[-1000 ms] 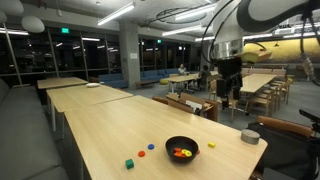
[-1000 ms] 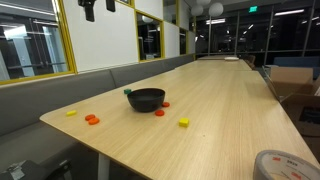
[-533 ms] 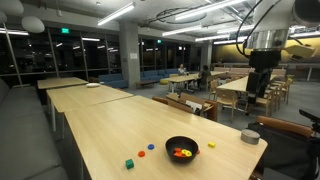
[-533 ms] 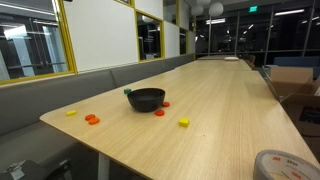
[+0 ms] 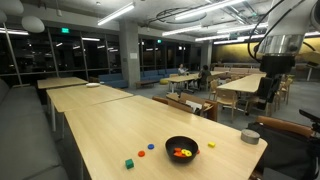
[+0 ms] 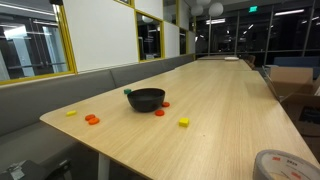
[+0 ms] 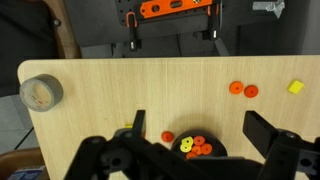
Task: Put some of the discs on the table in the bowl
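Gripper [image 7: 194, 122]: jaws wide apart, nothing held, raised well above the end of the table [image 7: 120, 85]. Black bowl [image 5: 171, 145] sits near that end and holds orange and yellow discs [image 7: 196, 147]. Loose on the top are a pair of orange discs [image 7: 237, 88] and a red disc [image 7: 167, 136], the latter just beside the bowl.

The bowl [image 7: 213, 147] is cut by the wrist view's lower edge and partly hidden behind the gripper [image 7: 192, 125]; discs [image 7: 197, 148] inside it overlap, uncountable. An exterior view's edge cuts the tape [image 6: 282, 165].
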`<state>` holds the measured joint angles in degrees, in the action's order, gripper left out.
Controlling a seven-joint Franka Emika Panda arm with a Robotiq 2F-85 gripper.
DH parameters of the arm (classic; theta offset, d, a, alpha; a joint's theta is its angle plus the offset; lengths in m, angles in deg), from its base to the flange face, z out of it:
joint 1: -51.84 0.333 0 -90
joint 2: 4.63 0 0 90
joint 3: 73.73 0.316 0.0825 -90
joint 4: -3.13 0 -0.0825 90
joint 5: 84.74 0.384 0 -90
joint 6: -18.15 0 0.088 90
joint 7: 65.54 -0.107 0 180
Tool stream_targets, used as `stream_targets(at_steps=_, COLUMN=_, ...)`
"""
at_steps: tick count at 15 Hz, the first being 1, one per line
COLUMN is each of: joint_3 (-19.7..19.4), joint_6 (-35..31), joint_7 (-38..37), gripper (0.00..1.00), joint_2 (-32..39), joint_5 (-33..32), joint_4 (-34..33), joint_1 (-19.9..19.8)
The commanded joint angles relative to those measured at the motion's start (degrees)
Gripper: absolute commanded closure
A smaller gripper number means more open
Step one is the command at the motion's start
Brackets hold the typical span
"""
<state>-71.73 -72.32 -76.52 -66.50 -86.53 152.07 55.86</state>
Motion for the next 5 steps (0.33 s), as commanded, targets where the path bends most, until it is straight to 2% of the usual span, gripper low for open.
stream_targets(at_steps=1, joint_3=1.05, joint_6=0.07, joint_7=1.18, gripper=0.0, joint_2=0.07, joint_5=0.89, joint_4=-0.03, joint_1=-1.77)
stream_targets(at_steps=5, joint_3=1.28, joint_6=0.07, joint_7=1.12, gripper=0.0, joint_2=0.26, joint_5=0.84, joint_4=-0.01, joint_1=-1.9)
